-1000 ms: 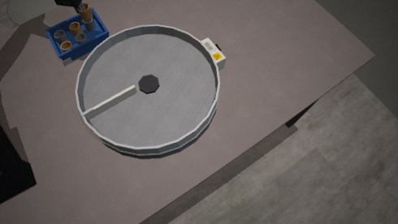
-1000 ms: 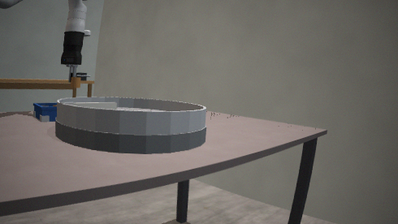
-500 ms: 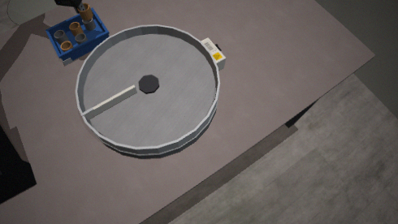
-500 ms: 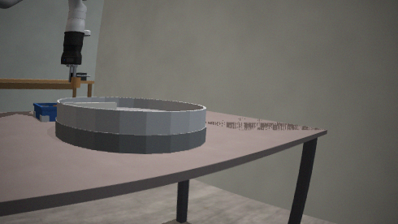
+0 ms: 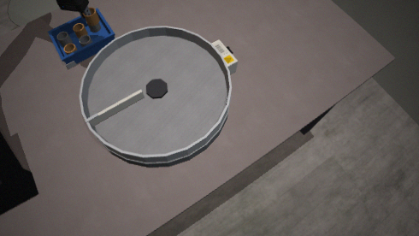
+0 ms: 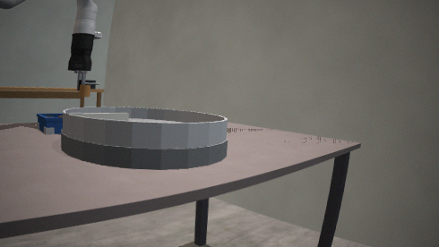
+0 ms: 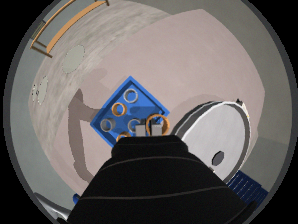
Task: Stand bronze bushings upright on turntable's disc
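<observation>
Bronze-coloured and tubular, one short open-ended bushing [image 5: 91, 20] [image 6: 85, 91] [image 7: 167, 124] hangs roughly upright from the black pincer with grey metal fingers [image 5: 88, 11] [image 6: 82, 85]. The fingers stand only slightly apart, closed on its wall; in the wrist view it sits at three o'clock of their midpoint, one fingertip showing within its ring-shaped outline. The exterior view puts it below the pincer's body and above the height of the blue rectangular plastic crate [image 5: 87, 48] [image 6: 50, 122] [image 7: 144, 91].

Two bronze bushings [image 5: 79, 29] [image 7: 118, 109] stand in the crate, with three grey steel bushings [image 5: 63, 38] [image 7: 131, 96]. The crate rests on the brownish-pink desk [image 5: 274, 77] [image 6: 179, 183] [image 7: 200, 55], at ten o'clock from the turntable's dark octagonal hub [image 5: 156, 88] [image 7: 218, 158] in the top view. Around the hub, the flat grey round disc [image 5: 184, 115] [image 7: 215, 135] carries no bushing. A pale straight divider [image 5: 117, 107] [image 6: 105, 116] points towards eight o'clock.
</observation>
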Robot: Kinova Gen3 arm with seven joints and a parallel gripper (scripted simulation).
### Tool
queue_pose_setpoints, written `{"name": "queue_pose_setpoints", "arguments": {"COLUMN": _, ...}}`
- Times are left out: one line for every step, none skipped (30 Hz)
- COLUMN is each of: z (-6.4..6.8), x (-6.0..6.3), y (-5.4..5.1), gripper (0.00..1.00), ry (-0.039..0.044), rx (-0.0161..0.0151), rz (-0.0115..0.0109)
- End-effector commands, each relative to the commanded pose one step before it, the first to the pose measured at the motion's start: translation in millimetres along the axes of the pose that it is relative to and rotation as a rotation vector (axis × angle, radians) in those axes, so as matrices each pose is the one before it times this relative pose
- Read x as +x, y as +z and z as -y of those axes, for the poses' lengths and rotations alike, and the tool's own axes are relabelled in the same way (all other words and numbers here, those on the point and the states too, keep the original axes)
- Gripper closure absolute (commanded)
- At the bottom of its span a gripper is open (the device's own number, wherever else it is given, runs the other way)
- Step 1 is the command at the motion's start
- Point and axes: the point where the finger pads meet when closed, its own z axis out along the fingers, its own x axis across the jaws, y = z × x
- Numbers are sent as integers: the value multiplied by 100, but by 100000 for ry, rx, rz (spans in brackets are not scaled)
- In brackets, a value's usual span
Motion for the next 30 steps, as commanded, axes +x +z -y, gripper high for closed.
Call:
{"name": "queue_pose_setpoints", "arguments": {"z": -1948, "x": 1709, "y": -275, "gripper": 100, "ry": 89, "rx": -243, "rz": -808}}
{"name": "queue_pose_setpoints", "arguments": {"z": -570, "x": 409, "y": -4, "gripper": 100, "ry": 2, "rx": -4, "rz": -11}}
{"name": "queue_pose_setpoints", "arguments": {"z": -613, "x": 439, "y": -3, "gripper": 100, "ry": 1, "rx": -4, "rz": -11}}
{"name": "queue_pose_setpoints", "arguments": {"z": -658, "x": 472, "y": -4, "gripper": 100, "ry": 2, "rx": -5, "rz": -12}}
{"name": "queue_pose_setpoints", "arguments": {"z": -703, "x": 503, "y": -4, "gripper": 100, "ry": 2, "rx": -5, "rz": -12}}
{"name": "queue_pose_setpoints", "arguments": {"z": -762, "x": 582, "y": -84, "gripper": 100, "ry": 129, "rx": 129, "rz": -162}}
{"name": "queue_pose_setpoints", "arguments": {"z": -787, "x": 610, "y": -111, "gripper": 100, "ry": 172, "rx": 173, "rz": -212}}
{"name": "queue_pose_setpoints", "arguments": {"z": -753, "x": 537, "y": -1, "gripper": 100, "ry": -4, "rx": -12, "rz": -4}}
{"name": "queue_pose_setpoints", "arguments": {"z": -695, "x": 491, "y": 12, "gripper": 100, "ry": -25, "rx": -34, "rz": 20}}
{"name": "queue_pose_setpoints", "arguments": {"z": 0, "x": 0, "y": 0, "gripper": 100, "ry": 0, "rx": 0, "rz": 0}}
{"name": "queue_pose_setpoints", "arguments": {"z": 0, "x": 0, "y": 0, "gripper": 100, "ry": 0, "rx": 0, "rz": 0}}
{"name": "queue_pose_setpoints", "arguments": {"z": -724, "x": 451, "y": 163, "gripper": 100, "ry": -266, "rx": -288, "rz": 304}}
{"name": "queue_pose_setpoints", "arguments": {"z": -815, "x": 633, "y": -139, "gripper": 100, "ry": 218, "rx": 221, "rz": -265}}
{"name": "queue_pose_setpoints", "arguments": {"z": -779, "x": 561, "y": -33, "gripper": 100, "ry": 42, "rx": 30, "rz": -55}}
{"name": "queue_pose_setpoints", "arguments": {"z": -837, "x": 482, "y": -9, "gripper": 100, "ry": -89, "rx": -225, "rz": 151}}
{"name": "queue_pose_setpoints", "arguments": {"z": -771, "x": 507, "y": -10, "gripper": 100, "ry": -25, "rx": -75, "rz": 46}}
{"name": "queue_pose_setpoints", "arguments": {"z": -700, "x": 527, "y": -4, "gripper": 100, "ry": 27, "rx": 56, "rz": -50}}
{"name": "queue_pose_setpoints", "arguments": {"z": -678, "x": 510, "y": -4, "gripper": 100, "ry": 25, "rx": 50, "rz": -47}}
{"name": "queue_pose_setpoints", "arguments": {"z": -677, "x": 468, "y": -2, "gripper": 100, "ry": -13, "rx": -30, "rz": 18}}
{"name": "queue_pose_setpoints", "arguments": {"z": -659, "x": 433, "y": 0, "gripper": 100, "ry": -32, "rx": -70, "rz": 54}}
{"name": "queue_pose_setpoints", "arguments": {"z": -616, "x": 415, "y": -1, "gripper": 100, "ry": -21, "rx": -46, "rz": 35}}
{"name": "queue_pose_setpoints", "arguments": {"z": -564, "x": 399, "y": -1, "gripper": 100, "ry": -1, "rx": -4, "rz": 0}}
{"name": "queue_pose_setpoints", "arguments": {"z": -518, "x": 376, "y": -2, "gripper": 100, "ry": 7, "rx": 14, "rz": -15}}
{"name": "queue_pose_setpoints", "arguments": {"z": -476, "x": 344, "y": -2, "gripper": 100, "ry": 5, "rx": 9, "rz": -11}}
{"name": "queue_pose_setpoints", "arguments": {"z": -432, "x": 311, "y": -1, "gripper": 100, "ry": 3, "rx": 5, "rz": -7}}
{"name": "queue_pose_setpoints", "arguments": {"z": -384, "x": 279, "y": -1, "gripper": 100, "ry": 6, "rx": 11, "rz": -12}}
{"name": "queue_pose_setpoints", "arguments": {"z": 0, "x": 0, "y": 0, "gripper": 100, "ry": 0, "rx": 0, "rz": 0}}
{"name": "queue_pose_setpoints", "arguments": {"z": 0, "x": 0, "y": 0, "gripper": 100, "ry": 0, "rx": 0, "rz": 0}}
{"name": "queue_pose_setpoints", "arguments": {"z": -197, "x": 270, "y": 116, "gripper": 100, "ry": -69, "rx": 63, "rz": -14}}
{"name": "queue_pose_setpoints", "arguments": {"z": -317, "x": 195, "y": -8, "gripper": 100, "ry": -16, "rx": -47, "rz": 37}}
